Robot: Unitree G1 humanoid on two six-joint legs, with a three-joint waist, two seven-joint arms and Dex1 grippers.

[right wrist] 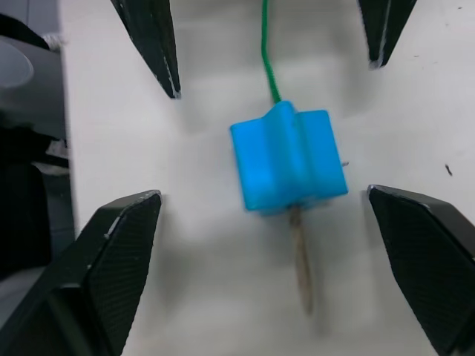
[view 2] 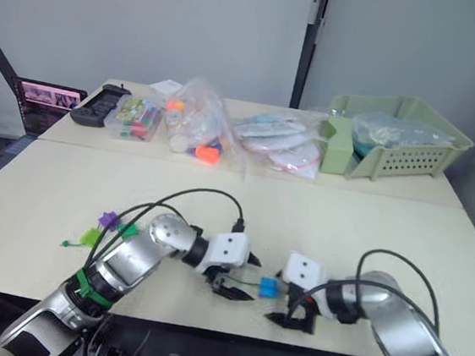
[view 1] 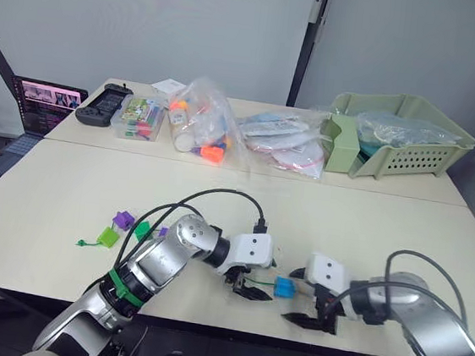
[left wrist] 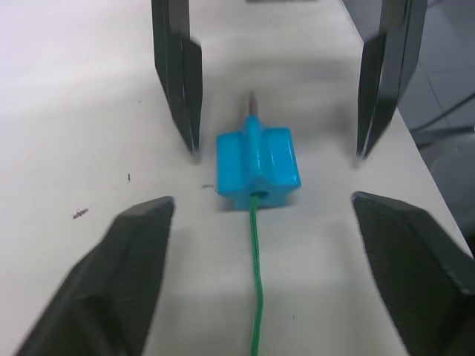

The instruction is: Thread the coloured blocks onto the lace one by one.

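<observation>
A blue block (view 1: pixel 284 287) lies on the table near its front edge, threaded on the green lace (left wrist: pixel 256 282). The lace's tan tip (right wrist: pixel 300 259) pokes out of the block's far side. My left gripper (view 1: pixel 262 288) and right gripper (view 1: pixel 294 301) face each other across the block. Both are open, with fingers on either side of it and not touching it. To the left lie a purple block (view 1: pixel 123 219), a lime green block (view 1: pixel 109 237) and a dark green block (view 1: pixel 142 229). A second purple block (view 1: pixel 162 231) is partly behind my left arm.
At the back of the table are clear bags of toy pieces (view 1: pixel 201 123), a green basket (view 1: pixel 394 143), a small box of coloured items (view 1: pixel 140 118) and a black controller (view 1: pixel 102 104). A laptop (view 1: pixel 46 103) sits at far left. The table's front edge (view 1: pixel 231 323) is just below the grippers.
</observation>
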